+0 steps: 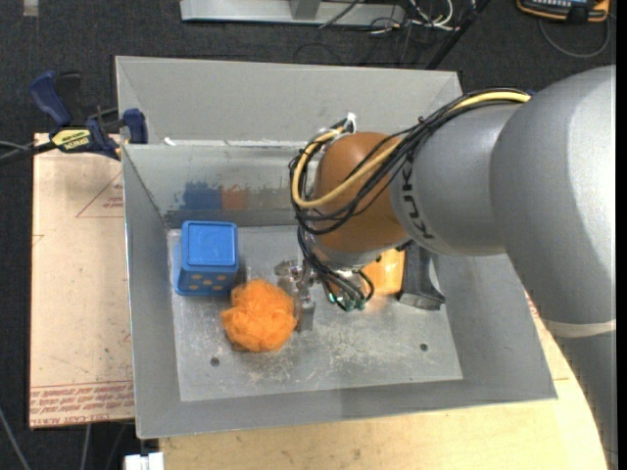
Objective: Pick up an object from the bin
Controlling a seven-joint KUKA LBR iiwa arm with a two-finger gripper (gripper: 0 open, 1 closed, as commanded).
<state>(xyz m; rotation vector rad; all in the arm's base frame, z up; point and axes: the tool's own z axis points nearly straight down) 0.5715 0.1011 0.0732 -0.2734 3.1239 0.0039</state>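
Robot arm [549, 223], big and grey, comes in from the right and bends down into the bin. Its end wears a round orange-brown cover [358, 189], and yellow and black cables [306, 169] loop over the left side of that cover. Next in size is the grey metal bin [323, 365], with tall slanted walls and a flat floor that has scratches on it. On the left side of the floor, toward the far wall, sits a blue block [208, 256] with a square top and small spots on its near side. Just near and a bit right of the block lies a fluffy orange ball [260, 316], soft and lumpy, close to the middle of the floor. The gripper [302, 297] hangs low under the cover, right at the ball's right edge. It is beside the ball, not over it, and I cannot tell if the two touch. I also cannot tell if the gripper is spread wide or squeezed together, and nothing can be seen held in it. Under the arm, to the right of the gripper, a smaller bright orange thing [389, 272] peeks out, mostly hidden. A dark grey piece [421, 290] lies just right of that one.
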